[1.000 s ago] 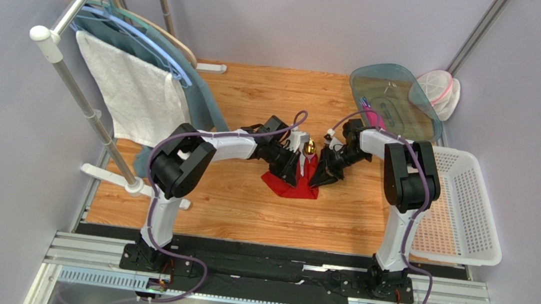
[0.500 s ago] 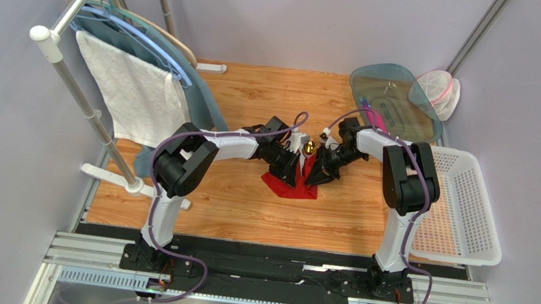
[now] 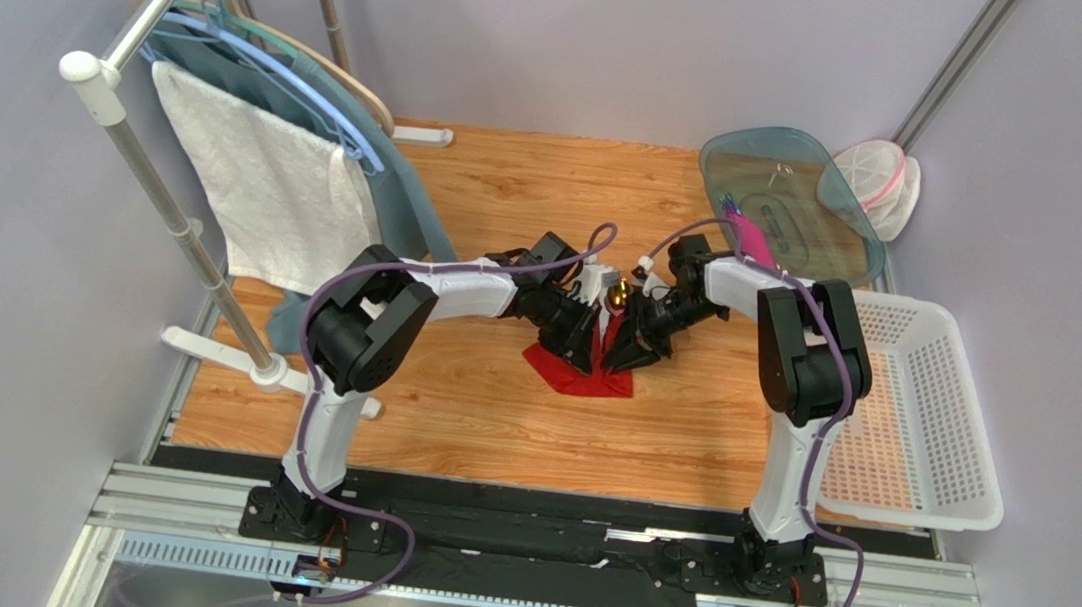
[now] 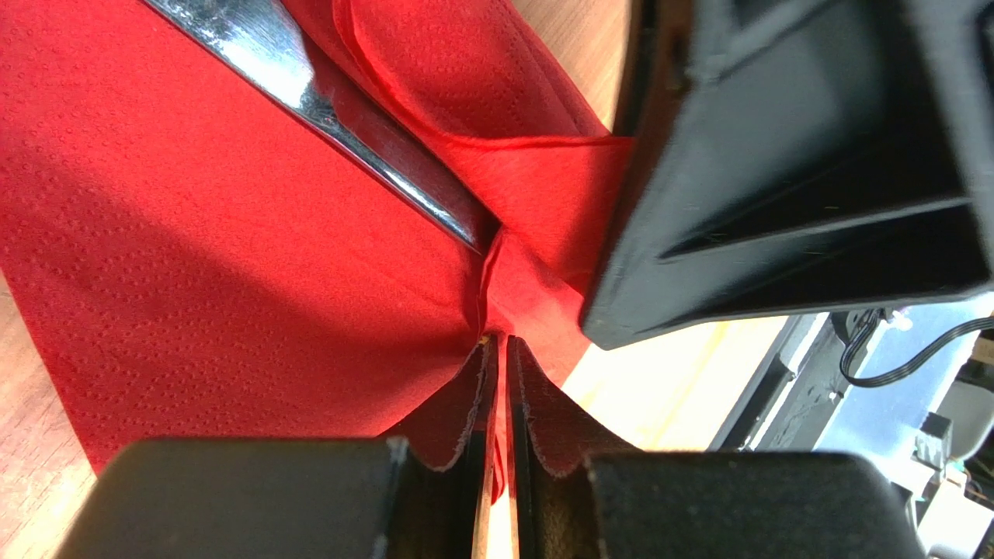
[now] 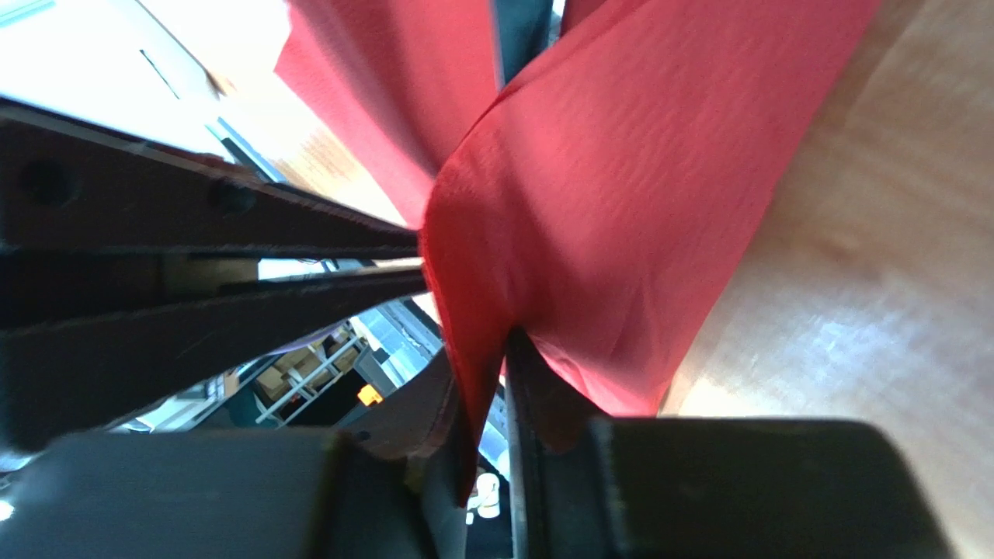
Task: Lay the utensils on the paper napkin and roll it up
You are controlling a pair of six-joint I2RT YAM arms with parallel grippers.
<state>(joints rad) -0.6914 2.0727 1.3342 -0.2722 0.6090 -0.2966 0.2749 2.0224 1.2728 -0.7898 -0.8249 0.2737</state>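
My left gripper is pinched almost closed on a napkin fold, and my right gripper likewise. The napkin lies mid-table with a utensil on it, tucked under a fold. Placing looks done; rolling has barely begun.

Plain red paper napkin, silver utensil

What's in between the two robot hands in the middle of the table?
The red paper napkin. The top view shows it filling the gap between the left gripper and the right gripper, and each wrist view shows a fold of it pinched.
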